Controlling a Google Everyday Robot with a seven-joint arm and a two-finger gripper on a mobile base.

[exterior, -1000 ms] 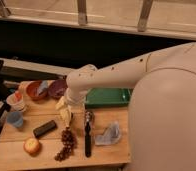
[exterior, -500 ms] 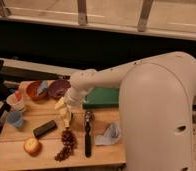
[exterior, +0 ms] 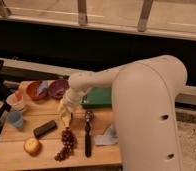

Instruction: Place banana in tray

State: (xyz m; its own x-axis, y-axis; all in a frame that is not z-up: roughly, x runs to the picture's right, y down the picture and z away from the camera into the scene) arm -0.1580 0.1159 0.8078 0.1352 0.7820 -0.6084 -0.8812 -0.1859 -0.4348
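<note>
The pale yellow banana [exterior: 66, 119] lies on the wooden table, just under the tip of my arm. My gripper [exterior: 68, 108] is directly over the banana's upper end and hides part of it. I cannot tell whether the banana is touched or held. The green tray [exterior: 99, 98] sits to the right of the gripper at the back of the table. Its right part is hidden by my white arm.
A purple bowl [exterior: 57, 88] and a brown bowl [exterior: 38, 90] stand behind the gripper. A white cup [exterior: 16, 101] and a blue cup [exterior: 13, 119] are at the left. A black bar [exterior: 44, 128], an apple [exterior: 32, 145], grapes [exterior: 65, 145] and a black utensil [exterior: 87, 133] lie in front.
My arm's elbow has swung further into view on the right. The gripper has stayed over the banana, dropping. The banana has barely moved.
</note>
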